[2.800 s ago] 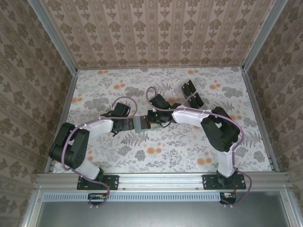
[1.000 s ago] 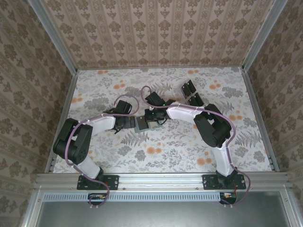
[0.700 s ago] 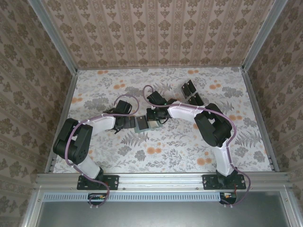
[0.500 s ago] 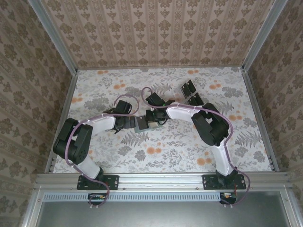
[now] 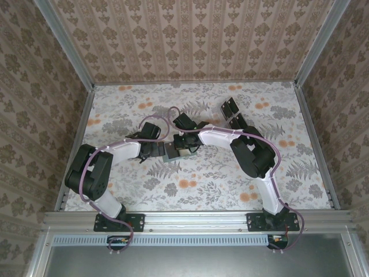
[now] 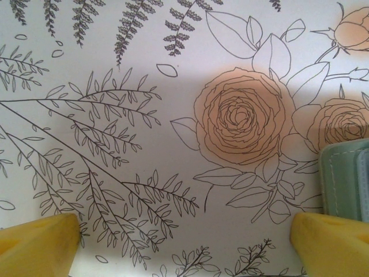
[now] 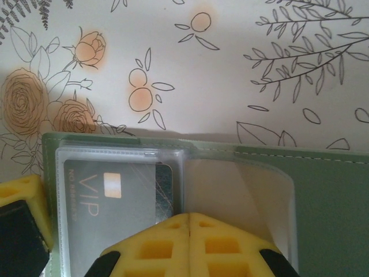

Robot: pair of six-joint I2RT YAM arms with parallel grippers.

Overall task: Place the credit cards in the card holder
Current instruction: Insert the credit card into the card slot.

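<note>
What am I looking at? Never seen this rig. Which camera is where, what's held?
Two robot arms bolted to the near edge of a floral table. The top picture looks down from above and behind; the other two come from wrist cameras, yellow fingers at the bottom. The open green holder lies mid-table with a VIP card in its clear pocket. More dark cards stand further back. The left gripper is open, holding nothing. The right gripper is shut over the pocket; whether it pinches anything is unclear.

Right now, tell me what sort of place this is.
Probably a robot test booth: wallpapered panels in an aluminium frame, a floral table cover, left arm and right arm bolted to a rail.
</note>
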